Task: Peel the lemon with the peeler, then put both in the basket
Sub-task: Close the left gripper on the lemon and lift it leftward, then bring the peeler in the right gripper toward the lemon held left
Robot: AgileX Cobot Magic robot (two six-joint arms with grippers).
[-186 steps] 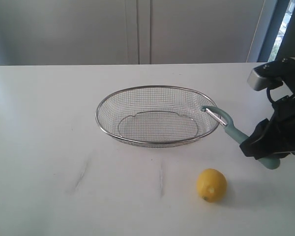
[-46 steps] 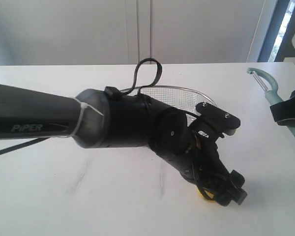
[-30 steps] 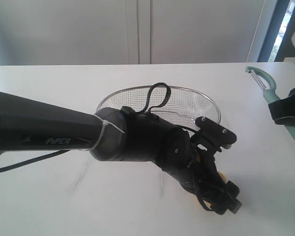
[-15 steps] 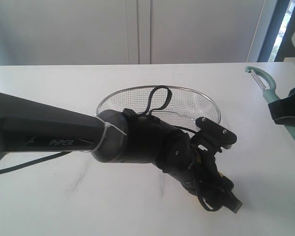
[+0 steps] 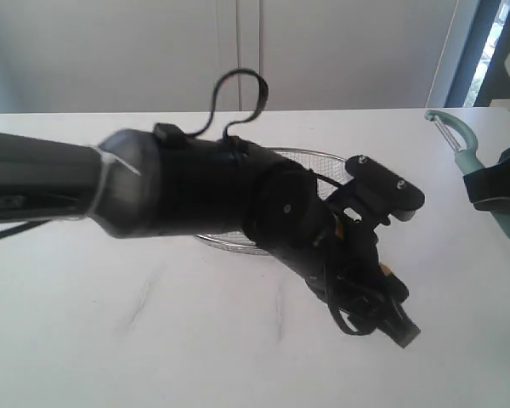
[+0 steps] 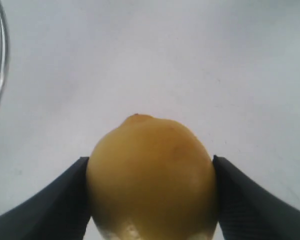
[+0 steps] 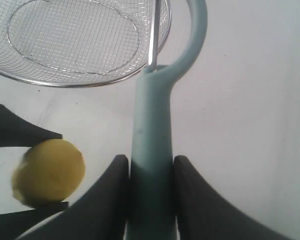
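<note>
In the left wrist view the yellow lemon (image 6: 150, 175) fills the gap between the two dark fingers of my left gripper (image 6: 150, 159), which is shut on its sides. The right wrist view shows the same lemon (image 7: 50, 172) pinched between those fingers (image 7: 20, 132), close to the wire basket (image 7: 65, 82). My right gripper (image 7: 150, 159) is shut on the pale teal handle of the peeler (image 7: 150, 125), whose looped head points toward the basket. In the exterior view the left gripper (image 5: 378, 310) hides the lemon. The peeler (image 5: 456, 140) is held up at the far right.
My left arm (image 5: 195, 195) stretches across the middle of the exterior view and covers most of the basket (image 5: 319, 155). The white table (image 5: 110, 340) lies around it. A wall of pale panels stands behind the table.
My left gripper has closed onto the lemon. The left arm has swung down and now covers more of the basket. The right arm and peeler have moved up.
</note>
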